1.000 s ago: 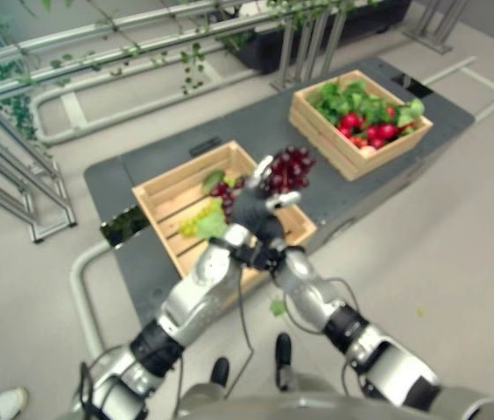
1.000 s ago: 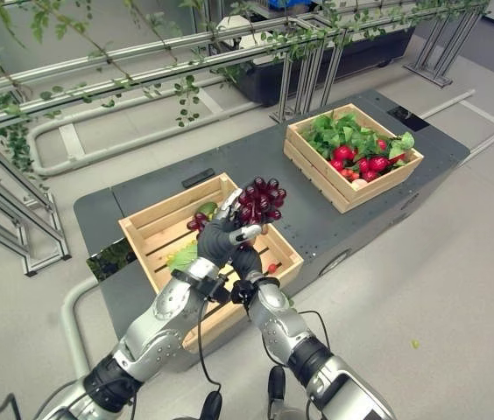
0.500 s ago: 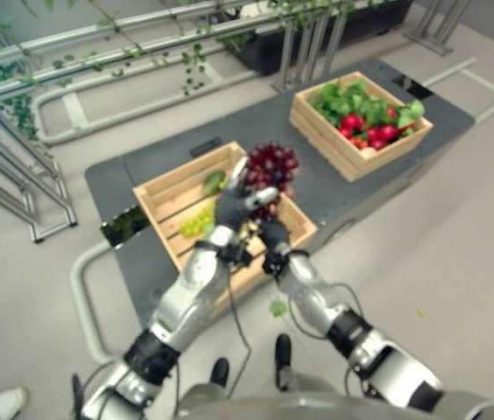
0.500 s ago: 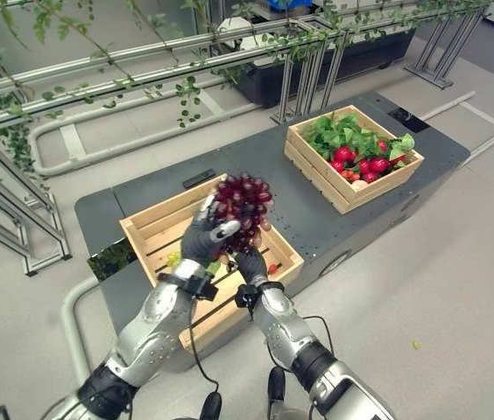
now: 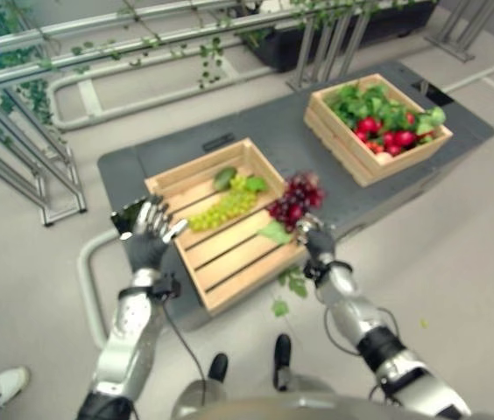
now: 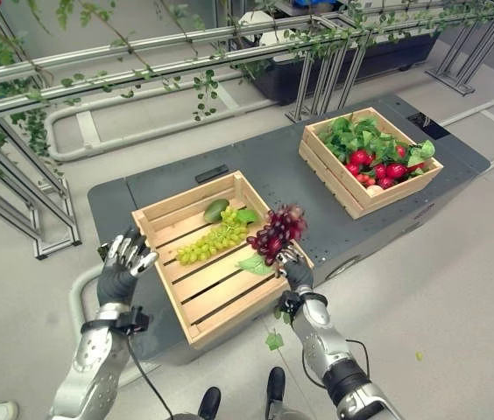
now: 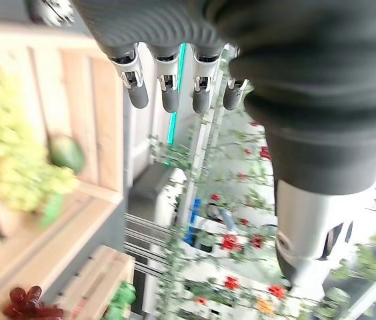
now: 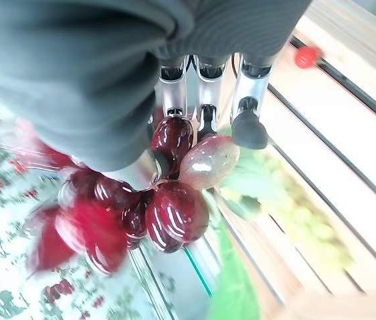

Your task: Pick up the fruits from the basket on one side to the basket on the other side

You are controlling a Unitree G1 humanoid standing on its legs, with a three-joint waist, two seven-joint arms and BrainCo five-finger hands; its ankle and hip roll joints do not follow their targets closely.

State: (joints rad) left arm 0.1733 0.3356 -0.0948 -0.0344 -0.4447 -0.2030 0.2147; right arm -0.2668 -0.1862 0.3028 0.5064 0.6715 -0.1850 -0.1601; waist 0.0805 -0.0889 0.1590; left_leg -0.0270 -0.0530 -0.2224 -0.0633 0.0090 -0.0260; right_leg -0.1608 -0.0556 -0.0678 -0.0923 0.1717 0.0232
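Left hand (image 6: 123, 260) has let go of the red grape bunch (image 6: 278, 233) since half a second ago and swung out to the left of the near crate (image 6: 170, 218); both hands were on the bunch over that crate then. Now it is hovering off the crate's left edge, fingers straight and spread, carrying nothing. Its wrist view is showing the fingers (image 7: 168, 93) extended with the near crate beside them and the vines beyond.

Right hand (image 6: 292, 266) is gripping the red grape bunch from below, fingers curled into the cluster; the right wrist view is showing the dark tips (image 8: 249, 128) pressed among the red grapes (image 8: 175, 213). Bunch is sitting raised at the near crate's right rim, roughly over the edge. Hard to say whether it is hanging inside or just outside the rim. A green leaf (image 6: 254, 262) is hanging at its lower side.

Inside the near crate, a green grape bunch (image 6: 213, 241) is lying across the slats, with a green round fruit (image 6: 215, 210) and a leaf towards the back corner.

Far crate (image 6: 328, 176) is sitting well apart to the right on the same dark grey platform (image 6: 273, 170), holding leafy greens and red fruit (image 6: 373, 163).

Metal rail frames with trailing vines (image 6: 203, 83) are running behind the platform.
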